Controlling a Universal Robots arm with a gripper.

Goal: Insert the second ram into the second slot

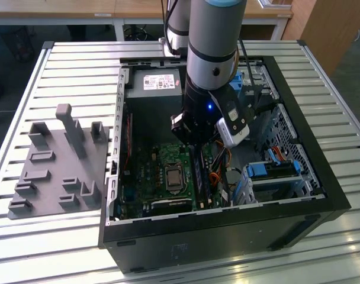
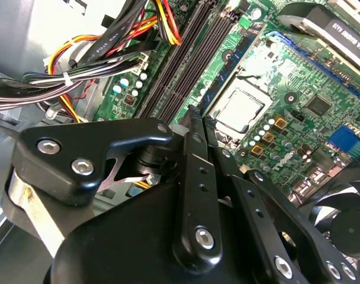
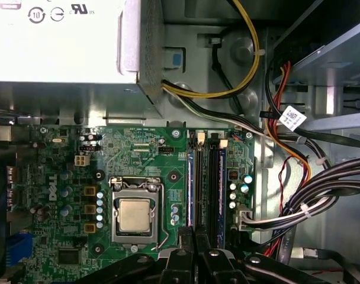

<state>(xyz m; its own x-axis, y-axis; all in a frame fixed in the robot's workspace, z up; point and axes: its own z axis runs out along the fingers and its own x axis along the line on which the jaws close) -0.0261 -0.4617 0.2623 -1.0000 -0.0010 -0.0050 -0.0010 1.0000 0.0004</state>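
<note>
While a grey robot arm (image 1: 212, 47) reaches down from above, an open black computer case (image 1: 227, 236) lies on a slatted metal table (image 1: 67, 59). On the exterior view's left, beside the case, rests a grey fixture plate (image 1: 52, 189) with upright blocks. Inside the case, a silver power supply (image 3: 61, 41) sits at the far end. A green motherboard (image 3: 50, 154) covers the floor below it, and bundled cables (image 3: 322, 195) run along 1 side. A square processor socket (image 3: 134, 214) sits mid-board, with 4 long memory slots (image 3: 206, 189) running parallel just beside it.

The gripper (image 3: 193, 234) hangs low over the middle of those slots, its 2 dark fingers (image 3: 185, 236) drawn close together with barely a gap. The second ram (image 3: 190, 189), seen as a thin blue edge, stands upright in the slot nearest the socket. In the second wrist view the blue strip runs straight toward the fingertips. The fingertips meet the ram's middle, but whether they pinch it or only rest on it cannot be told. Another blue strip (image 3: 222, 195) stands in the outermost slot.
</note>
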